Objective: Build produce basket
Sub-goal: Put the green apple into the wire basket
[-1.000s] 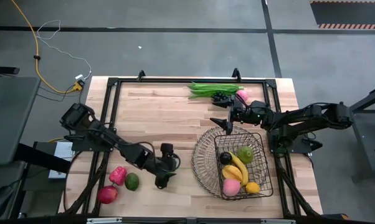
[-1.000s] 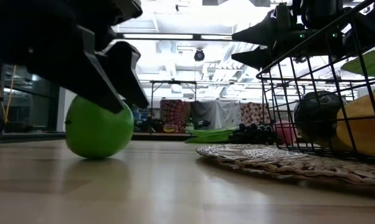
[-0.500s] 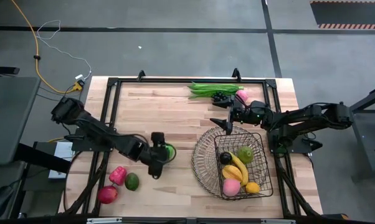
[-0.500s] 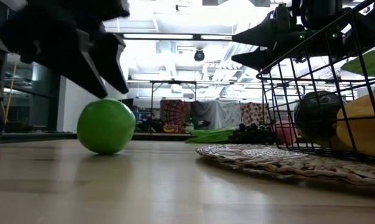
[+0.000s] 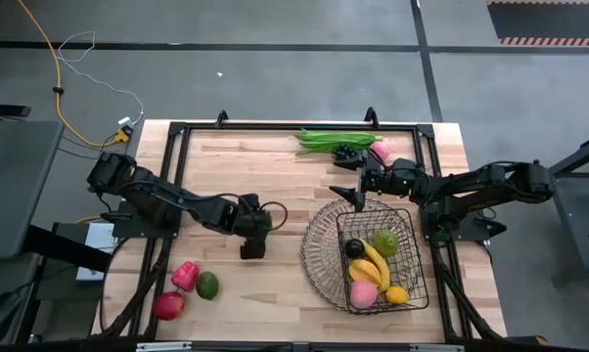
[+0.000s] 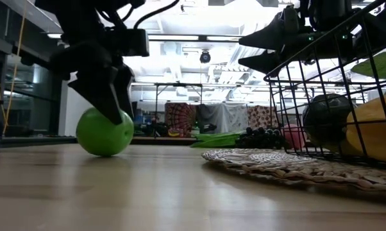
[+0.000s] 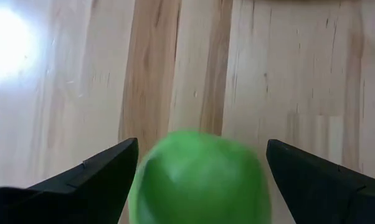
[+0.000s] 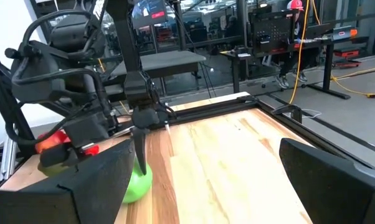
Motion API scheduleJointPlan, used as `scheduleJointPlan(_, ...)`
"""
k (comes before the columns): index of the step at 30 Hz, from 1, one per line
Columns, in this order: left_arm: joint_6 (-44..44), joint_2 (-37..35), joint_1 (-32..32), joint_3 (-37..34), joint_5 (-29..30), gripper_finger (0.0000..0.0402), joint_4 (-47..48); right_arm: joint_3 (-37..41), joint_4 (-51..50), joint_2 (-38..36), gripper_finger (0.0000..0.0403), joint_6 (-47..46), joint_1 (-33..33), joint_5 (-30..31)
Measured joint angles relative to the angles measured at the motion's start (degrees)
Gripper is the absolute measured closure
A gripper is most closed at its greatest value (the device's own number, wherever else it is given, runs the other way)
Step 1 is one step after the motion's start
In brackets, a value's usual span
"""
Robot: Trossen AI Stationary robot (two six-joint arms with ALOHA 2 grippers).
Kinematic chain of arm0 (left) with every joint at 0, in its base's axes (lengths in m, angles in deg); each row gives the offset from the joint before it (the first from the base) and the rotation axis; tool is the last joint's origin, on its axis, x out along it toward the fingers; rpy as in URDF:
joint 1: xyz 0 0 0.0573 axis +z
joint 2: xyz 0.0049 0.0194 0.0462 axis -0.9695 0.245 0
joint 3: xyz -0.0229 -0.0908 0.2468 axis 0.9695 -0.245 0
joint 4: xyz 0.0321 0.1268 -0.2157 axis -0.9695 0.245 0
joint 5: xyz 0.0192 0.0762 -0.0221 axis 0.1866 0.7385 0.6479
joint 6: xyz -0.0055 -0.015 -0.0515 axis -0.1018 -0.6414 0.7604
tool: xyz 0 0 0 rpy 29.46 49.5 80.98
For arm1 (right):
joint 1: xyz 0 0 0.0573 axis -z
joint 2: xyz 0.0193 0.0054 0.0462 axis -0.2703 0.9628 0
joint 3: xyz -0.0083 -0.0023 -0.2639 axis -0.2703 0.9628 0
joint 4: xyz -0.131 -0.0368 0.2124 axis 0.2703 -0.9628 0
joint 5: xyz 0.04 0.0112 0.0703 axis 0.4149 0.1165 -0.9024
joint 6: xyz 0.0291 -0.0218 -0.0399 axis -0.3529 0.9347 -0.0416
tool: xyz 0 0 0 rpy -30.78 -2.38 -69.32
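My left gripper (image 5: 252, 238) is open and points down over a green apple (image 7: 200, 183), one finger on each side. The apple rests on the table left of the basket and also shows in the low view (image 6: 104, 133). The dark wire basket (image 5: 314, 244) stands at the right. It holds bananas (image 5: 373, 262), a peach (image 5: 363, 293), a lemon (image 5: 396, 293), a green fruit (image 5: 385, 242) and a dark one (image 5: 354, 248). My right gripper (image 5: 357, 193) is open and empty above the basket's far rim. My left gripper comes at the green apple from above, its fingers (image 6: 109, 96) standing astride the apple's top (image 6: 106, 115). I cannot tell whether either finger touches the apple. The apple sits on the table.
A red pepper (image 5: 185, 275), an avocado (image 5: 207, 286) and a red apple (image 5: 168, 305) lie at the near left. Green beans (image 5: 334, 140), dark grapes (image 5: 348, 152) and a pink peach (image 5: 380, 150) lie at the far edge. Bare wood lies between the apple and the far edge.
My left gripper has gone toward the table's far edge and turned about. It now stands over the green apple, which showed beside it half a second ago. The apple has rolled a little way on the table.
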Motion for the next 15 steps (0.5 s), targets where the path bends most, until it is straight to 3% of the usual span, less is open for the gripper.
scheduleJointPlan(15, 0.94, -0.2, 0.97, 0.0, 0.36, 0.0057, 4.91, 0.0, -0.13, 0.0, 0.0015, 0.0, 0.0, 0.0)
